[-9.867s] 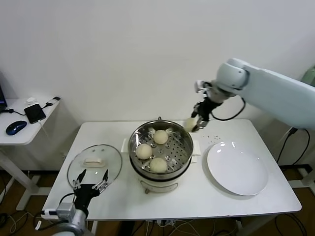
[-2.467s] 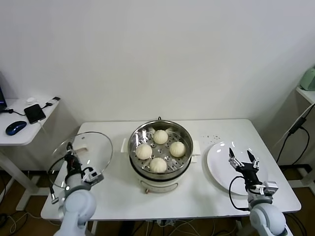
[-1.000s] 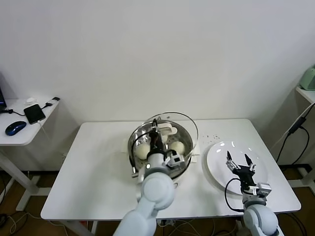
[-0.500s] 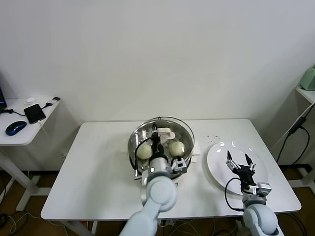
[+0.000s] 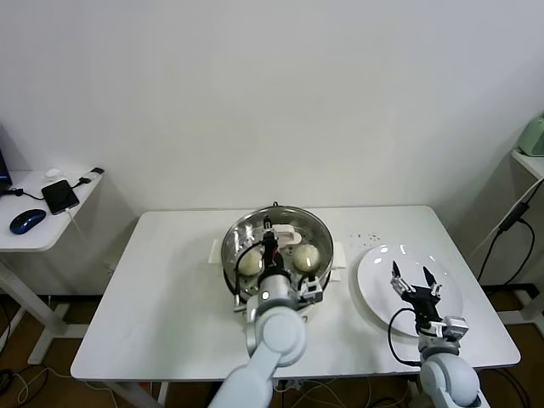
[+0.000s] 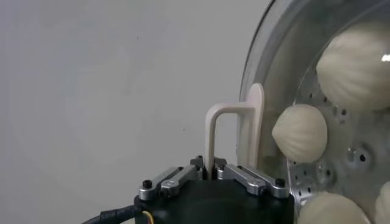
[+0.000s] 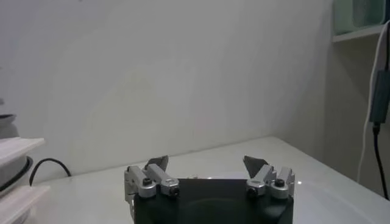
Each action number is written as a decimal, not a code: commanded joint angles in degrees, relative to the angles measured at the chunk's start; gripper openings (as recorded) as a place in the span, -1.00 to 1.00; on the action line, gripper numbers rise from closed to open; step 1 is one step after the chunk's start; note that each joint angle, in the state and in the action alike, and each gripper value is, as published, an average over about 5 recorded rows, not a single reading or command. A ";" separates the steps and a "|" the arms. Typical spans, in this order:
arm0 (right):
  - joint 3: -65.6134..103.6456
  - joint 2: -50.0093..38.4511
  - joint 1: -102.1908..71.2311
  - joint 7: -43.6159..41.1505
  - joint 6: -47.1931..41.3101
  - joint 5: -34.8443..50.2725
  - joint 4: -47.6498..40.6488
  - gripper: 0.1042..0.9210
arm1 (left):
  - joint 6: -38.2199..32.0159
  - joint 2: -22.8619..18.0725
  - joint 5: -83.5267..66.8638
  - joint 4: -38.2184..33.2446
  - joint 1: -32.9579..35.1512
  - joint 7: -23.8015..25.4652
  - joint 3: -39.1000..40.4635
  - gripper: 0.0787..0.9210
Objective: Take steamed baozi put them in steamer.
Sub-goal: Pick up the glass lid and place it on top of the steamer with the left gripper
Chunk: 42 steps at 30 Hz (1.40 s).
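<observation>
The steamer stands mid-table with steamed baozi showing through the round glass lid that lies over it. My left gripper is above the pot, shut on the lid's cream handle. In the left wrist view the handle rises from between the closed fingers of the left gripper, with a baozi and the steamer's steel rim beyond it. My right gripper hovers open over the white plate; the right gripper holds nothing.
A few dark crumbs lie on the table behind the plate. A side table at the far left carries a phone and a blue mouse.
The left gripper has moved the lid from the table at the left onto the steamer. The right gripper has moved from beside the steamer to over the plate.
</observation>
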 commanded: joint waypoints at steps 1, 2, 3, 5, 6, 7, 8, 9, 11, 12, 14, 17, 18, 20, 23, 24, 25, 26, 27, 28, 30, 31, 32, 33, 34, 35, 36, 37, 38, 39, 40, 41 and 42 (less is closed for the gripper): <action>0.03 0.05 -0.02 -0.02 0.06 -0.01 -0.08 0.76 | -0.70 -2.35 0.74 1.42 -0.26 -0.69 -0.08 -0.79; 0.03 0.04 -0.02 -0.02 0.09 -0.01 -0.13 0.76 | -0.73 -2.31 0.74 1.52 -0.26 -0.76 -0.14 -0.79; 0.03 0.03 -0.02 -0.03 0.12 0.00 -0.19 0.76 | -0.75 -2.26 0.71 1.59 -0.25 -0.80 -0.19 -0.79; -0.02 0.03 0.00 -0.03 0.19 -0.01 -0.32 0.76 | -0.80 -2.24 0.61 1.70 -0.23 -0.86 -0.22 -0.79; -0.07 0.04 0.01 -0.04 0.23 -0.02 -0.38 0.76 | -0.82 -2.29 0.55 1.79 -0.23 -0.92 -0.21 -0.79; -0.10 0.06 0.02 -0.04 0.25 -0.04 -0.41 0.76 | -0.84 -2.37 0.51 1.91 -0.25 -1.00 -0.19 -0.79; -0.14 0.09 0.02 -0.04 0.27 -0.05 -0.43 0.76 | -0.86 -2.46 0.48 2.04 -0.26 -1.08 -0.15 -0.79; -0.16 0.11 0.03 -0.05 0.28 -0.06 -0.44 0.76 | -0.89 -2.55 0.46 2.17 -0.28 -1.17 -0.12 -0.79; -0.17 0.13 0.03 -0.05 0.29 -0.07 -0.43 0.76 | -0.94 -2.63 0.42 2.37 -0.30 -1.30 -0.08 -0.79; -0.17 0.12 0.04 -0.05 0.29 -0.07 -0.44 0.76 | -0.97 -2.63 0.37 2.44 -0.32 -1.39 -0.09 -0.79; -0.15 0.10 0.07 -0.05 0.30 -0.07 -0.47 0.76 | -1.05 -2.59 0.14 2.56 -0.35 -1.69 -0.12 -0.79; -0.13 0.10 0.09 -0.05 0.32 -0.07 -0.51 0.76 | -1.25 -2.46 -0.18 2.78 -0.34 -2.31 -0.22 -0.79; -0.13 0.10 0.09 -0.05 0.33 -0.07 -0.52 0.76 | -1.31 -2.42 -0.21 2.85 -0.33 -2.48 -0.26 -0.79; -0.12 0.10 0.05 -0.05 0.37 -0.06 -0.54 0.76 | -1.44 -2.34 -0.21 3.00 -0.34 -2.67 -0.35 -0.79; -0.14 0.09 -0.03 -0.06 0.45 -0.05 -0.60 0.76 | -1.65 -2.29 -0.14 3.24 -0.32 -2.70 -0.45 -0.79; -0.14 0.09 -0.06 -0.07 0.48 -0.05 -0.62 0.76 | -1.67 -2.30 -0.11 3.32 -0.30 -2.69 -0.48 -0.79; -0.14 0.10 -0.07 -0.07 0.49 -0.05 -0.62 0.76 | -1.71 -2.31 -0.07 3.38 -0.27 -2.67 -0.51 -0.79; -0.13 0.10 -0.07 -0.07 0.50 -0.05 -0.61 0.76 | -1.75 -2.32 -0.03 3.42 -0.24 -2.65 -0.55 -0.79; -0.12 0.09 -0.07 -0.07 0.51 -0.05 -0.61 0.76 | -1.77 -2.30 -0.01 3.43 -0.22 -2.62 -0.57 -0.79; -0.12 0.08 -0.08 -0.07 0.53 -0.04 -0.61 0.76 | -1.80 -2.27 0.01 3.42 -0.19 -2.58 -0.59 -0.79; -0.12 0.06 -0.07 -0.08 0.55 -0.02 -0.64 0.76 | -1.83 -2.16 -0.01 3.39 -0.13 -2.53 -0.62 -0.79; -0.13 0.05 -0.07 -0.09 0.57 -0.02 -0.68 0.76 | -1.83 -2.11 -0.03 3.40 -0.09 -2.52 -0.64 -0.79; -0.15 0.05 -0.05 -0.09 0.59 -0.01 -0.72 0.76 | -1.83 -2.07 -0.05 3.44 -0.06 -2.54 -0.68 -0.79; -0.17 0.06 -0.04 -0.09 0.61 -0.01 -0.76 0.76 | -1.81 -2.04 -0.06 3.51 -0.03 -2.58 -0.73 -0.79; -0.20 0.07 -0.03 -0.10 0.62 -0.01 -0.79 0.76 | -1.87 -2.02 -0.07 3.57 0.02 -2.64 -0.79 -0.79; -0.24 0.08 -0.02 -0.10 0.63 -0.01 -0.81 0.76 | -2.00 -1.98 -0.08 3.60 0.07 -2.75 -0.83 -0.79; -0.27 0.09 0.01 -0.10 0.63 -0.01 -0.81 0.76 | -2.22 -1.93 -0.13 3.57 0.14 -2.96 -0.87 -0.79; -0.28 0.10 0.02 -0.11 0.63 -0.02 -0.82 0.76 | -2.49 -1.87 -0.17 3.46 0.23 -3.10 -0.91 -0.79; -0.30 0.11 0.05 -0.10 0.63 -0.02 -0.82 0.76 | -2.88 -1.78 -0.26 3.24 0.34 -3.22 -0.95 -0.79; -0.29 0.11 0.07 -0.10 0.63 -0.02 -0.82 0.76 | -3.30 -1.66 -0.36 2.89 0.49 -3.28 -0.99 -0.79; -0.29 0.11 0.08 -0.10 0.62 -0.02 -0.83 0.76 | -3.70 -1.51 -0.49 2.42 0.70 -3.23 -1.02 -0.77; -0.28 0.11 0.09 -0.10 0.62 -0.02 -0.83 0.76 | -4.01 -1.35 -0.62 1.92 0.92 -3.08 -1.03 -0.72; -0.27 0.11 0.10 -0.10 0.62 -0.02 -0.82 0.76 | -4.27 -1.14 -0.81 1.29 1.23 -2.93 -1.00 -0.68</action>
